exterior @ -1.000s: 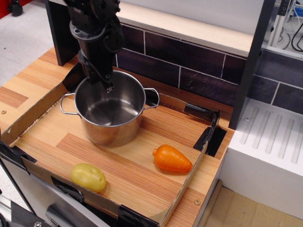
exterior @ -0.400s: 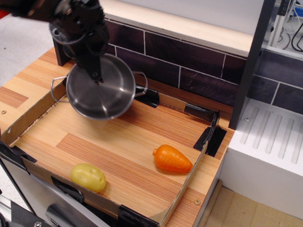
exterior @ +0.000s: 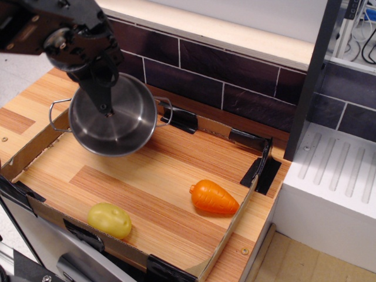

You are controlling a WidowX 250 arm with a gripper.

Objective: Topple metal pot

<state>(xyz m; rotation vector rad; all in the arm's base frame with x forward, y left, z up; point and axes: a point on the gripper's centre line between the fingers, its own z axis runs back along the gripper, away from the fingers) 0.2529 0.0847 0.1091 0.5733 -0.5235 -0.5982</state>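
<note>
At the back left of the bench [exterior: 176, 194], my gripper [exterior: 106, 108] reaches down into the mouth of the metal pot [exterior: 111, 120], with my dark arm coming in from the upper left corner of the view. My jaws are clenched on the pot's far rim: one finger shows inside against the shiny wall, while the other is hidden behind the steel. The pot is tilted steeply, so that its open mouth faces up and toward the camera and I can see its round bottom and inner wall. Whether its lower edge touches the wood or hangs just above it, I cannot tell. One thin wire handle sticks out to the left over the cardboard edge, the other to the right near the dark tiled wall [exterior: 235, 70].

A low cardboard tray wall [exterior: 35, 147] with black tape at the corners frames the wooden surface. Toward the front, well apart from the pot, a yellow toy potato [exterior: 109, 220] lies near the front left edge, and an orange toy carrot [exterior: 214, 197] lies on its side nearer the right wall. Beyond the tray on the right stands a white ribbed drainboard [exterior: 335, 170].
</note>
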